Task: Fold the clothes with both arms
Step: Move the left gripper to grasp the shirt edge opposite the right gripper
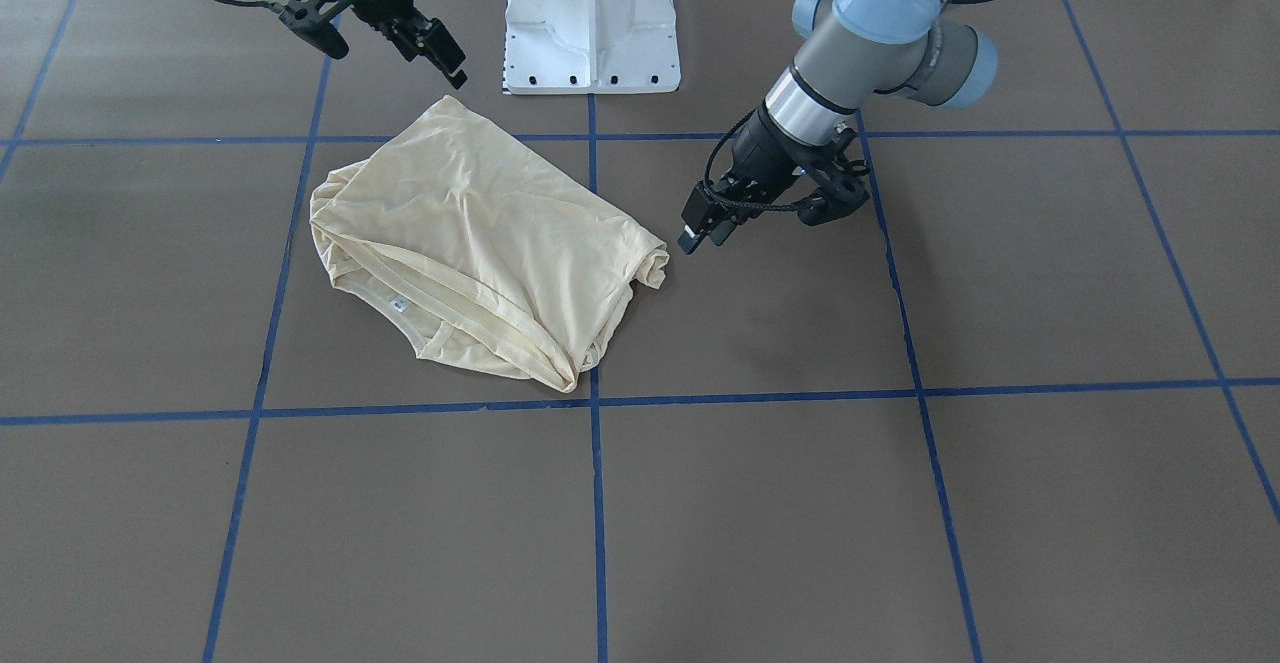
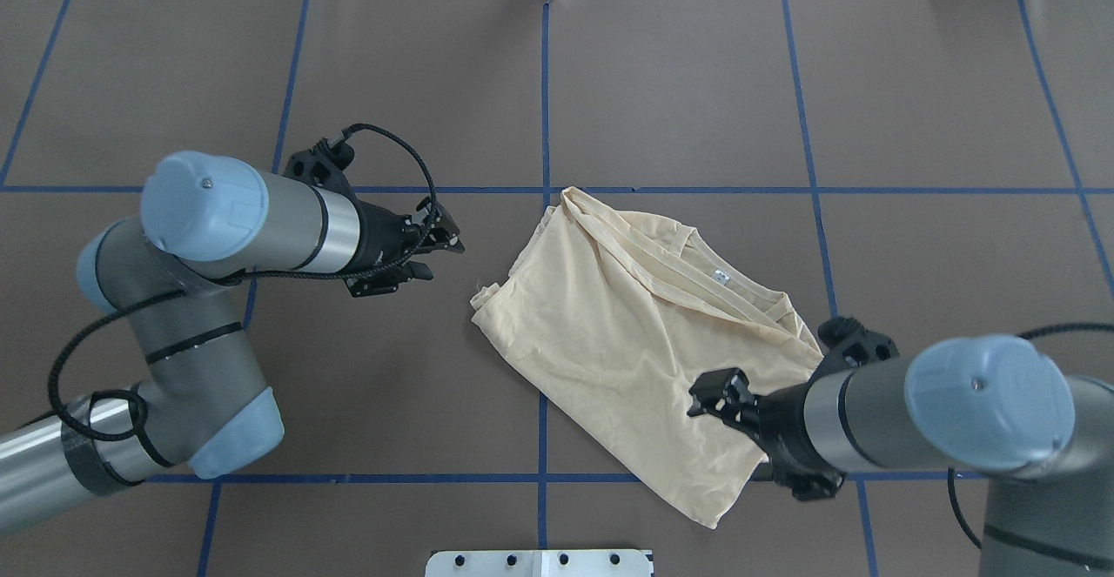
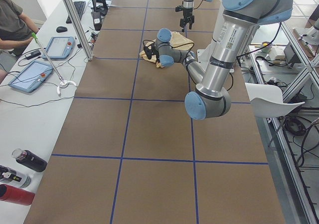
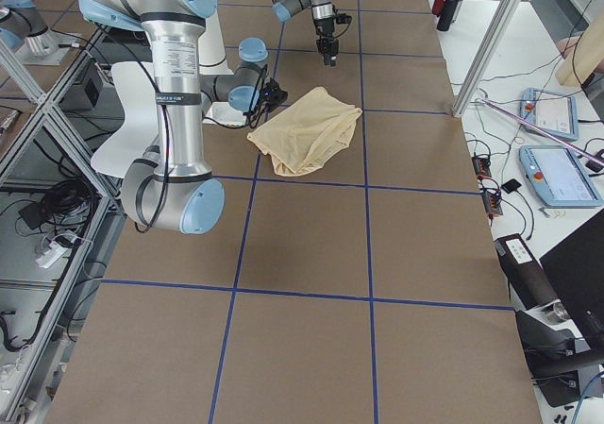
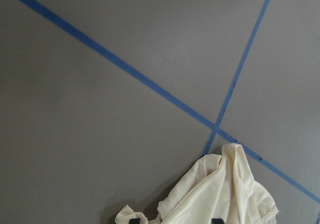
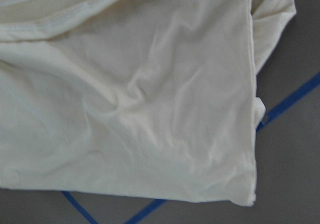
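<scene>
Shirt (image 1: 480, 233) lies crumpled, sleeves apparently tucked underneath.

A robotics lab: robot arms (image 3: 227, 44) at a blue-taped table (image 3: 149, 134), teach pendants (image 3: 30, 76), aluminium framing (image 3: 76, 22) alongside.

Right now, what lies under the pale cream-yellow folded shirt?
The pale cream-yellow shirt lies on the brown table covering. A blue tape line runs under it and reappears beyond. Its underside and inner folded layers are covered, so nothing more can be told.
</scene>
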Motion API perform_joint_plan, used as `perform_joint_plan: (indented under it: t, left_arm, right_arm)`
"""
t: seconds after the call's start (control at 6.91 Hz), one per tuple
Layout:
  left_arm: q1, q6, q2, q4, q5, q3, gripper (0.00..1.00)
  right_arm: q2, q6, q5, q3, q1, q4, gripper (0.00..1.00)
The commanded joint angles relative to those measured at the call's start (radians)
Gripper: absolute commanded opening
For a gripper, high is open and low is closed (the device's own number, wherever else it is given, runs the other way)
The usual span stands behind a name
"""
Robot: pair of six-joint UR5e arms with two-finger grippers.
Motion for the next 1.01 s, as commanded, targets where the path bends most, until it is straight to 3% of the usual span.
perform_joint_plan:
  t: [0.0,0.29,0.87]
  left_arm:
    - [0.097,-0.018,-0.019,0.033,0.069,0.045,0.58]
    - [0.099,-0.018,-0.034,0.033,0.071,0.072,0.61]
    - [0.117,-0.014,-0.062,0.032,0.072,0.102,0.62]
  right_arm:
    - [0.152,-0.023,0.107,-0.160,0.223,-0.001,1.00]
    - [0.185,-0.126,0.097,-0.216,0.262,-0.003,1.00]
    - [0.197,-0.131,0.094,-0.256,0.265,-0.001,1.00]
